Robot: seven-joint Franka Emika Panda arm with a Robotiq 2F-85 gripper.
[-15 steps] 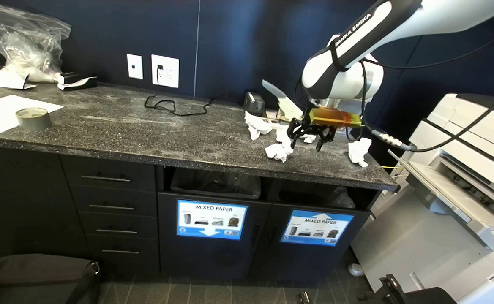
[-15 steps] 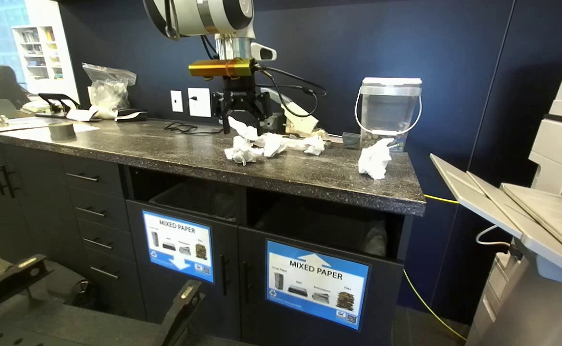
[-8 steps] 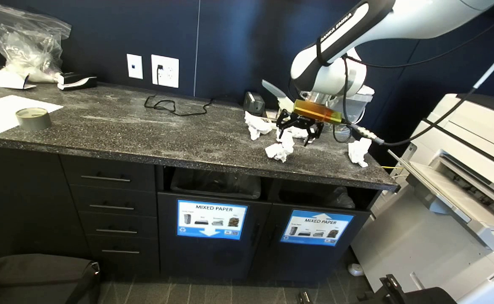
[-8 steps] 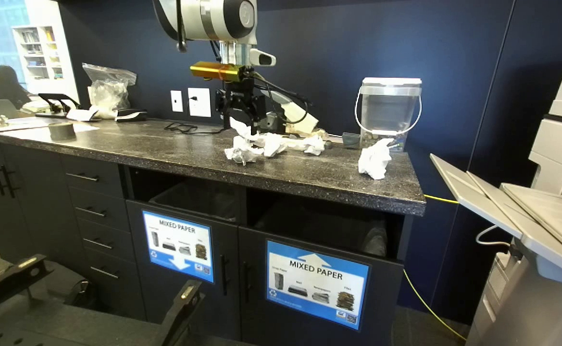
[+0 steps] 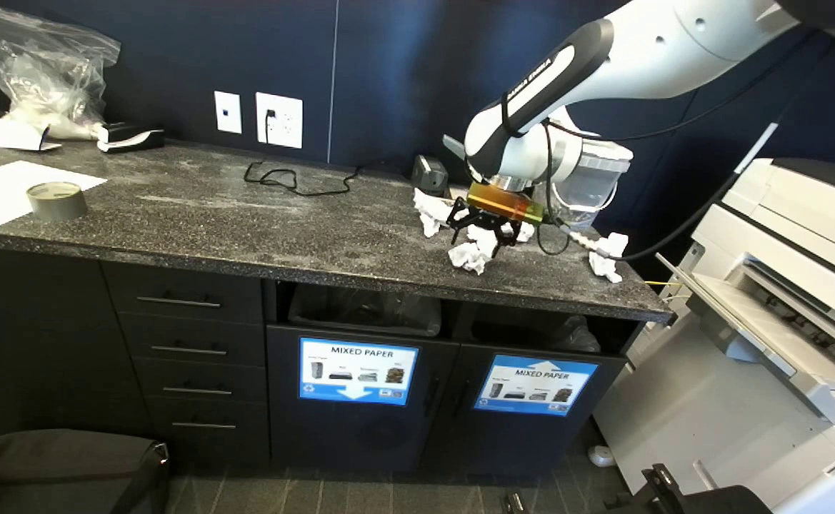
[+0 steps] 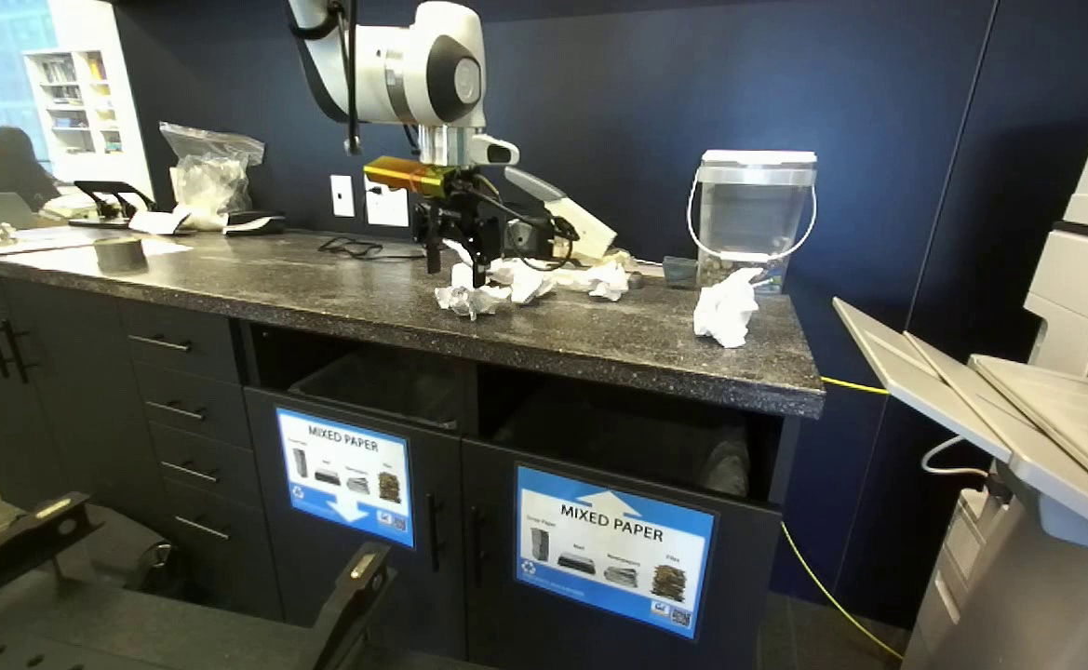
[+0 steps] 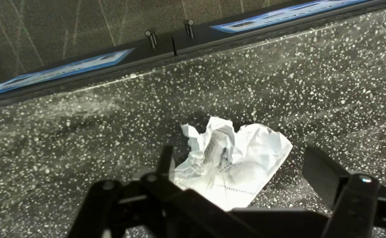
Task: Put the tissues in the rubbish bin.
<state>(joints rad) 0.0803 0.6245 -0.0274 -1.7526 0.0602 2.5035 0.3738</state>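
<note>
— Black two-fingered gripper (image 7: 241, 160) is shown poised over a speckled dark-grey desk (image 5: 281, 243), fingers spread, nothing grasped. What is lined up below?

— One crumpled white paper tissue (image 7: 227, 162) is seen on the desk, framed between the two fingers in the wrist view, one edge partly covered by a finger.

— And the coming move?

— A straight descent is judged to be called for; whether the tissue is touched cannot be told. No clear long axis is shown by its ragged outline.
</note>
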